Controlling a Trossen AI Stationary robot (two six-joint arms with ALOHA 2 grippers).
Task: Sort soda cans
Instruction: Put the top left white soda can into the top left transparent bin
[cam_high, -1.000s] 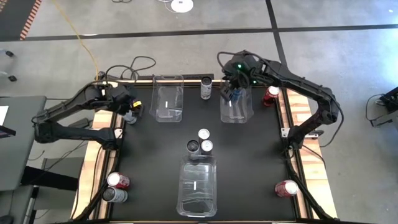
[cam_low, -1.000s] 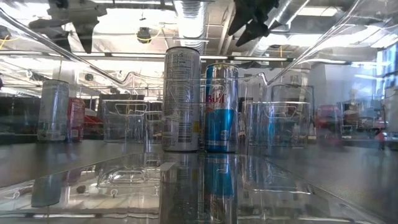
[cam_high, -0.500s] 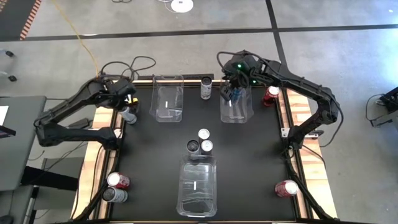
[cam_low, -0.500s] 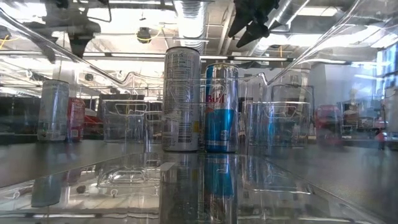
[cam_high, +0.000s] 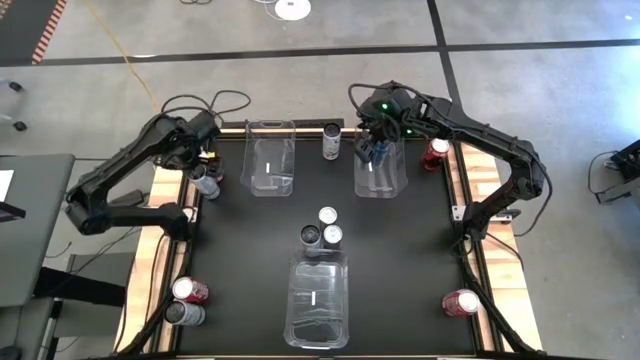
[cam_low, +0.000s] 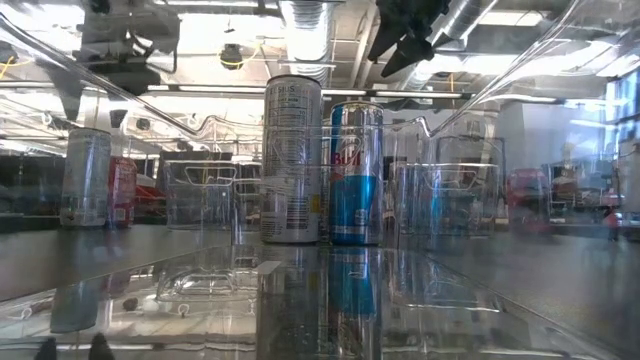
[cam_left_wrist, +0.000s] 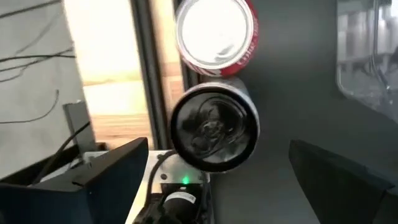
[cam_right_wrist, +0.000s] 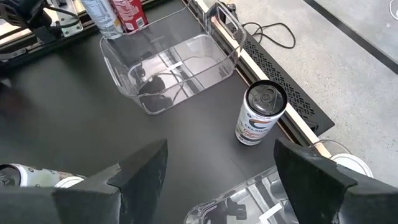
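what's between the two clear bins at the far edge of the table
A single upright soda can stands between the left bin and the right bin, apart from both, as the high view shows.

Left hand (cam_left_wrist: 211, 180) and right hand (cam_right_wrist: 221, 168) spread.

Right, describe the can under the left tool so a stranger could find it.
Start at the table's far-left edge, beside the far-left clear bin. Two cans stand together under the open left tool. It is the dark-topped can, not the red can.

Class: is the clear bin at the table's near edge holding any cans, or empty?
Empty: the clear bin shows only bare plastic from above.
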